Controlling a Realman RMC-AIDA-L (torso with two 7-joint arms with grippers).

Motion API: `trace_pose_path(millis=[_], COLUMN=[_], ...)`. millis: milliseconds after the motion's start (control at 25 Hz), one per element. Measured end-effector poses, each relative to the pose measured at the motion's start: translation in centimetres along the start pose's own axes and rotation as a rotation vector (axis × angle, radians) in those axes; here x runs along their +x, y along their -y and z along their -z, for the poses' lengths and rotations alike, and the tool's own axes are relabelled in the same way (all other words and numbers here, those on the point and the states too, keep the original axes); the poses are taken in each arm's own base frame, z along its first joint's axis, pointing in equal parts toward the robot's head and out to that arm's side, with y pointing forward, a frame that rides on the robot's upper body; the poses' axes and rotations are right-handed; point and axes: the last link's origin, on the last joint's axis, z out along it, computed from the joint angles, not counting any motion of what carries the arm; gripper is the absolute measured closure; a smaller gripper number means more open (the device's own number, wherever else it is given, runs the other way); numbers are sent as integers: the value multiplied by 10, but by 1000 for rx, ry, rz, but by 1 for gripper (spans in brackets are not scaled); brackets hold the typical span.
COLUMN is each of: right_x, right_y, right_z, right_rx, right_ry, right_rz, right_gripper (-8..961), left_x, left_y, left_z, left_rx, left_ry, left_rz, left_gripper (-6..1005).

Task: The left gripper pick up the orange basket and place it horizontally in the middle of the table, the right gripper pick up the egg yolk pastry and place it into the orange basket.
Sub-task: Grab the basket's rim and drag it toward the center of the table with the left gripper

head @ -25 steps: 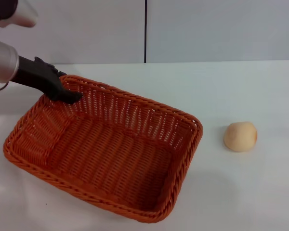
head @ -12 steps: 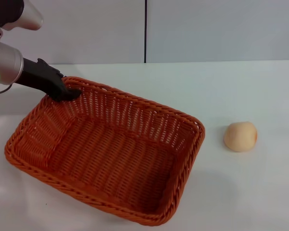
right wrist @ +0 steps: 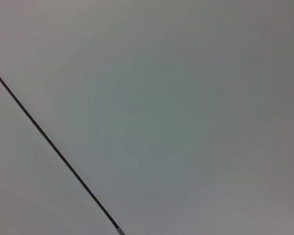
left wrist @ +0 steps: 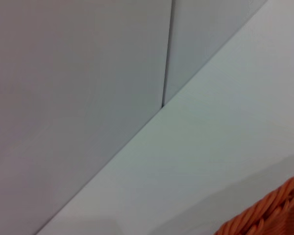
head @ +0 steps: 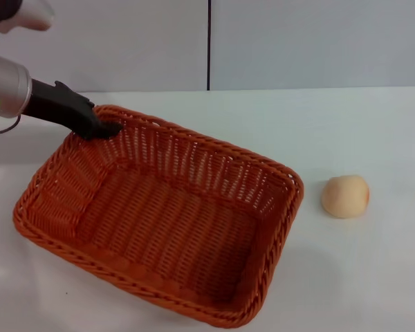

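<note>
While the left gripper (head: 105, 129) is clamped on the far-left rim of the orange basket (head: 159, 214), it should swing it slowly straight, clear of the egg yolk pastry (head: 345, 196) sitting to its right on the tabletop (head: 346, 124).

The table (head: 346, 131) is a plain white top. Two things are carried on it: the orange basket (head: 159, 214), set at a slant, and the egg yolk pastry (head: 345, 196), laid apart to the right of the basket.

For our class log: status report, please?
Left end effector gripping orange basket at far-left rim. Right end effector out of view. Egg yolk pastry on table, unobstructed.
</note>
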Motion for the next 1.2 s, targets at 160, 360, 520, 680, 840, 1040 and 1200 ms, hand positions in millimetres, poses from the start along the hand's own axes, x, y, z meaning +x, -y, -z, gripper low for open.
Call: trace_pose_path(millis=[160,360,520,680,840,1040,1200], right_x=[0,0,2,2,2,2,2], right_y=[0,0,0,-1,-1,-1,-1], right_z=[-1,-2,-4,-5,-5,-5,-4], right_rx=[3,6,6,5,5,5,6], right_ry=[-2,-2,-8,-9,-8,-9,-10], right_rz=[0,-1,-2,-2,-2,-2,-2], right_gripper=[209,209,209,209,209,209,209], left_x=[2,2,2,2,0,-11,-23], left_y=[2,5,5,4,4,6,2], left_z=[12,25,31,35,42,46,46], left_rx=[-24,-48,-46,-52,-44,-47,-72], left_ry=[-51,-98,-102,-98,-100,-120,-139], left_rz=[63,148,239,290,359,498,537], left_gripper=[641,654,665,703,754,791,801])
